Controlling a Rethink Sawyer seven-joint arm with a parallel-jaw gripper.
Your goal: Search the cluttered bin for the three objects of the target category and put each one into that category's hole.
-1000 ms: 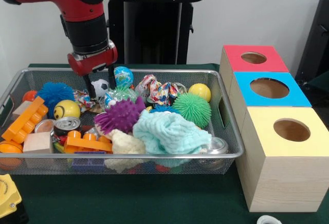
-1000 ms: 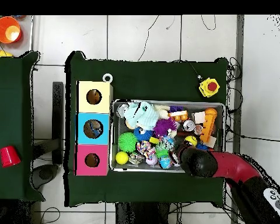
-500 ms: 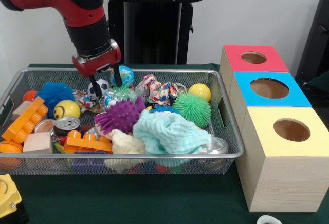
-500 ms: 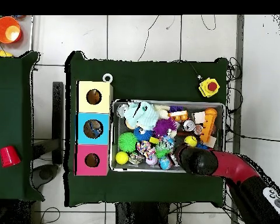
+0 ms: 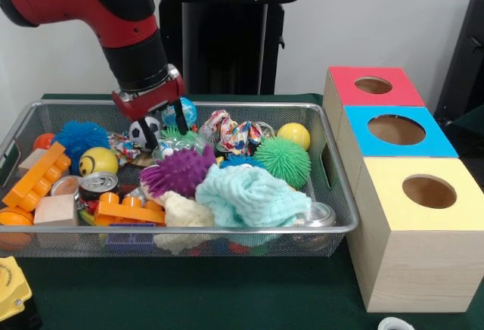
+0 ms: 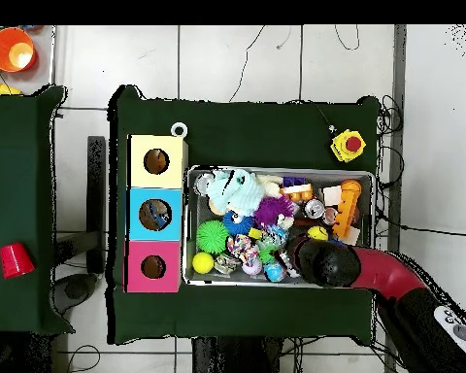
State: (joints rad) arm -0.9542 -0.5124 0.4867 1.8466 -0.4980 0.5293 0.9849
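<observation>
A wire mesh bin (image 5: 336, 194) holds mixed toys. My gripper (image 5: 166, 129) hangs open over the bin's far side, empty. One finger (image 5: 150, 138) stands in front of a small soccer ball (image 5: 139, 129); the other finger is near a blue globe ball (image 5: 186, 109). Nearby lie a purple spiky ball (image 5: 178, 171), a green spiky ball (image 5: 282, 160), a blue spiky ball (image 5: 79, 135), a yellow smiley ball (image 5: 98, 161) and a plain yellow ball (image 5: 293, 135). In the overhead view the arm (image 6: 324, 262) covers the gripper.
Three wooden boxes with round holes stand beside the bin: red (image 5: 373, 85), blue (image 5: 397, 129), yellow (image 5: 429, 191). A mint cloth (image 5: 249, 194), orange bricks (image 5: 34, 179), a can (image 5: 98, 184) and a wooden block (image 5: 54, 210) fill the bin's front. A red cup (image 6: 16, 259) stands apart.
The open gripper has moved rightward along the bin's far side in the front view, toward the globe ball, tilting slightly. The toys have not moved.
</observation>
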